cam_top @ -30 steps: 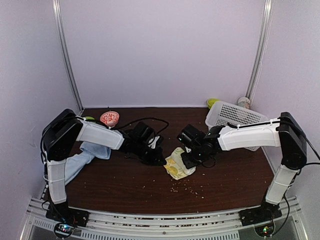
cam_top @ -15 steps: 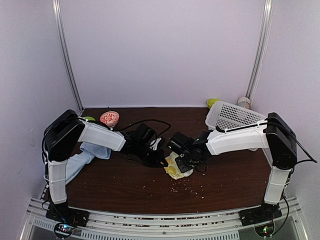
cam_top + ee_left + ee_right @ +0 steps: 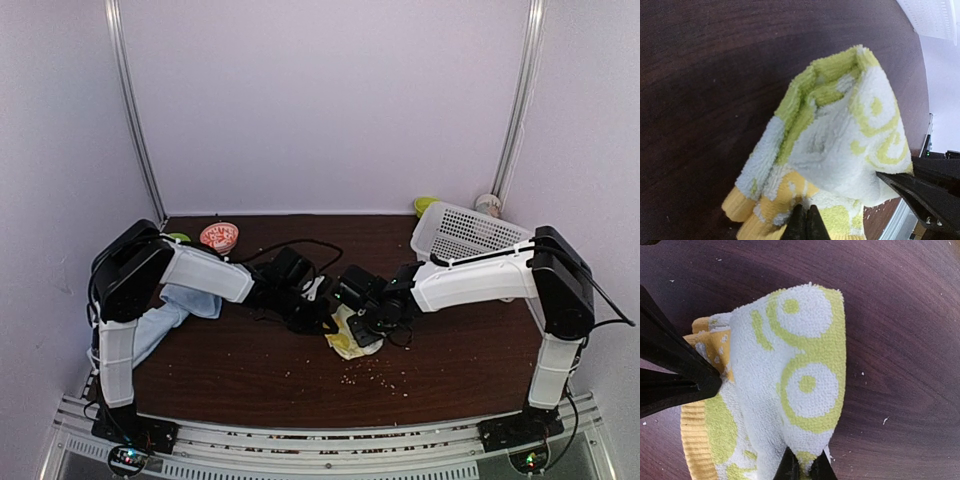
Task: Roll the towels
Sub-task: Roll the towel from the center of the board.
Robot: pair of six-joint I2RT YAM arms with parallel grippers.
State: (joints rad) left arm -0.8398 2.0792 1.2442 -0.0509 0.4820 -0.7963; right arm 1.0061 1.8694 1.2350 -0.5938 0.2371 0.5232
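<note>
Mid-roll on the bench [image 3: 240,372]: the left hand [image 3: 805,223] is clenched on the yellow edge of the lime-green and cream towel [image 3: 800,365], and the right hand [image 3: 805,468] pinches its cream corner. Rolling looks barely begun. Next, the cloth needs turning over itself. The pale blue towel [image 3: 160,318] lies apart at the left.
</note>
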